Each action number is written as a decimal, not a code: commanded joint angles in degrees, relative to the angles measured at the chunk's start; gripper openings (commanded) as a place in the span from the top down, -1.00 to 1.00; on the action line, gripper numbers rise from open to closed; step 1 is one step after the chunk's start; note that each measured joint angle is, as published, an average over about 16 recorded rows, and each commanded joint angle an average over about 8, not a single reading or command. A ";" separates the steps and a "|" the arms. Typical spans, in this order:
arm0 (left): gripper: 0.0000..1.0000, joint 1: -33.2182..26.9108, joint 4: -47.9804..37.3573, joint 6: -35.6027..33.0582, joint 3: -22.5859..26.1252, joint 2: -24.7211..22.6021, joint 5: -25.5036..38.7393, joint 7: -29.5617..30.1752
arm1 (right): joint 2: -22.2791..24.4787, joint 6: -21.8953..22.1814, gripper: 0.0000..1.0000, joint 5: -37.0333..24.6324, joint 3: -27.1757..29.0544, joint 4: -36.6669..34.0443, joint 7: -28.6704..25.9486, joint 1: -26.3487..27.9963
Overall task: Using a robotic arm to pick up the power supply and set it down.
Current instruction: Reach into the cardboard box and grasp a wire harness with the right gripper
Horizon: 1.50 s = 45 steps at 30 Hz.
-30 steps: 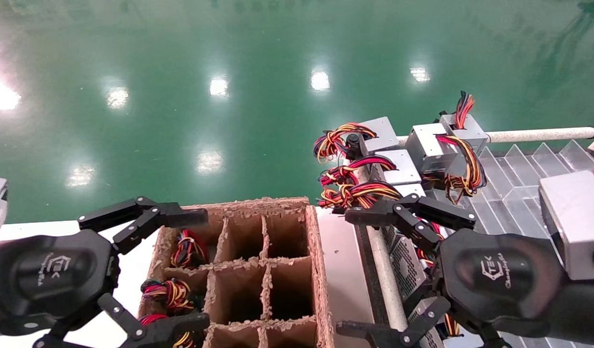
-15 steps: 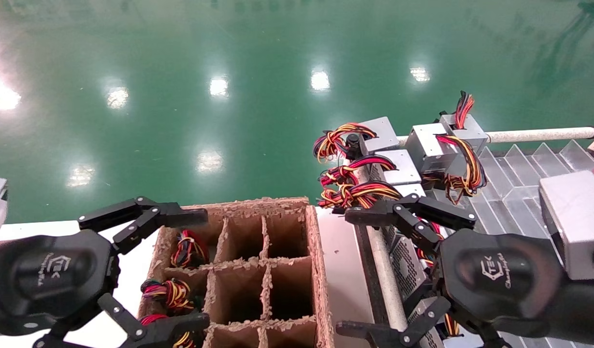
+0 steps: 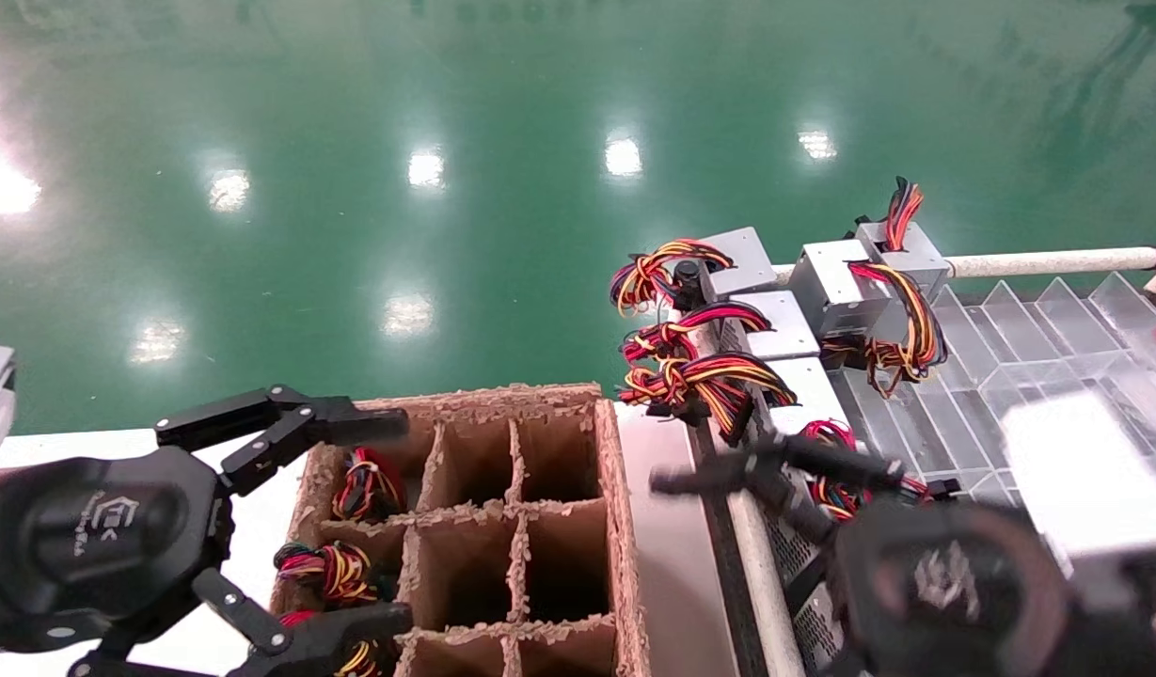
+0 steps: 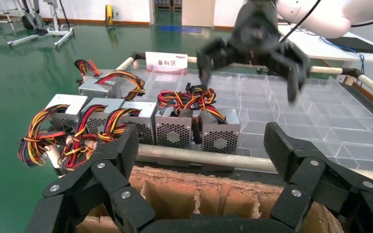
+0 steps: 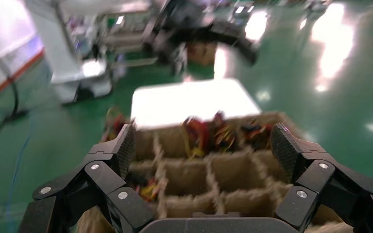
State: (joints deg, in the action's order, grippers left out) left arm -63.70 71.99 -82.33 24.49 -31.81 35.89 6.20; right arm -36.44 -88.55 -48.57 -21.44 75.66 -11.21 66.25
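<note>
While nothing is held yet, the head view shows the approach step: the right gripper [image 3: 728,564] hangs spread wide and empty over the near end of a row of power supplies, above the nearest power supply [image 3: 799,527], whose perforated grey metal side faces the cardboard box [image 3: 625,489]. I judge the next move calls for lowering squarely onto that rigid casing and closing on the metal, not on the loose red, yellow and black wires [image 3: 827,470]. The left gripper [image 3: 352,527] is also spread wide, empty, over the box's fibrous, ragged-edged dividers, where several cells already hold wire bundles. From the left wrist view, the row of power supplies [image 4: 175,127] stands just behind a pale rail, honeycomb vents showing, on a clear plastic partitioned tray [image 4: 320,121]; the right gripper [image 4: 250,65] hovers apart above the last ones. In the right wrist view, the open black jointed fingers [image 5: 124,148] frame the box's cells [image 5: 209,170]; no power supply shows there.
</note>
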 commanded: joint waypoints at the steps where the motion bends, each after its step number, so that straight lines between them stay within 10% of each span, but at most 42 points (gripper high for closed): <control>1: 1.00 0.00 0.00 0.00 0.00 0.00 0.00 0.00 | -0.23 -0.99 -1.00 -2.40 -1.39 0.85 -0.27 1.38; 19: 1.00 0.00 0.00 0.00 0.00 0.00 0.00 0.00 | -12.25 -1.17 -1.00 -13.51 -19.08 -0.94 6.99 9.55; 39: 1.00 0.00 0.00 0.00 0.01 0.00 0.00 0.00 | -18.35 1.09 -1.00 -18.48 -24.09 -3.62 12.86 10.09; 45: 1.00 0.00 0.00 0.00 0.01 0.00 0.00 0.00 | -20.01 1.89 -0.14 -19.19 -24.67 -4.29 13.84 9.77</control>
State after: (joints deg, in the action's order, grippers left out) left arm -63.71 71.99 -82.33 24.50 -31.81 35.89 6.19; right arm -56.20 -86.70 -67.71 -45.98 71.24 2.66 76.10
